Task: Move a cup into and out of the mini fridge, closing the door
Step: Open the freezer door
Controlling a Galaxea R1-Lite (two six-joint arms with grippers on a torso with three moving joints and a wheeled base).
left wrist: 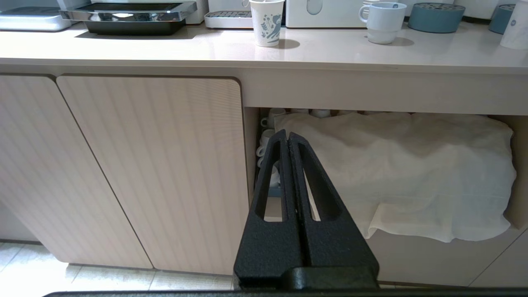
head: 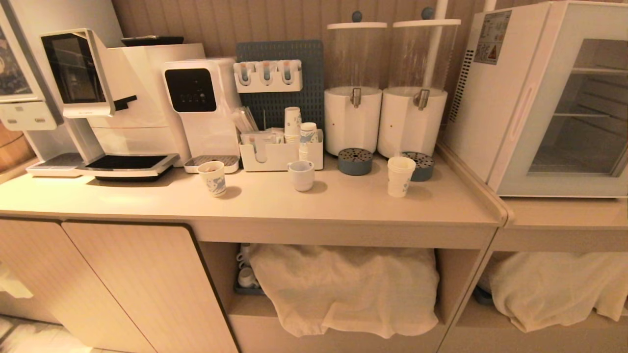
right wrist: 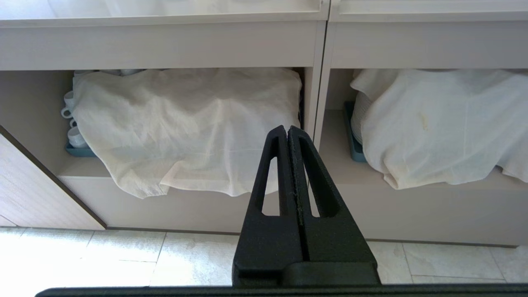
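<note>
the cup [head: 400,176], a tall nested stack with blue print, stands upright on the counter [head: 343,206] toward its right end, just in front of a blue drip tray [head: 419,165] and below the right of two big white dispensers [head: 412,120]. right of it, on a lower, separate stretch of counter, sits the fridge [head: 495,98], white, with a warning sticker up on its side. its door [head: 564,103] is shut, the glass showing wire shelves inside, the long recess running down the door's left edge.

neither claw is near any of this. the left gripper [left wrist: 288,138] hangs low in front of the cabinet, its black fingers pressed tight together with nothing between them, pointing at the open shelf where a white cloth [left wrist: 396,165] lies draped over stacked cups. the right gripper [right wrist: 287,134] is the same: fingers closed flat on each other, empty, low before the post between two open shelves.

further left on the counter stand a white mug [head: 300,175] and a short paper cup [head: 213,178], well apart from each other. behind them are a caddy [head: 274,154] of cups and sachets, a water machine [head: 201,108] and a coffee machine [head: 117,98]. pale tiles cover the floor [right wrist: 123,255].
</note>
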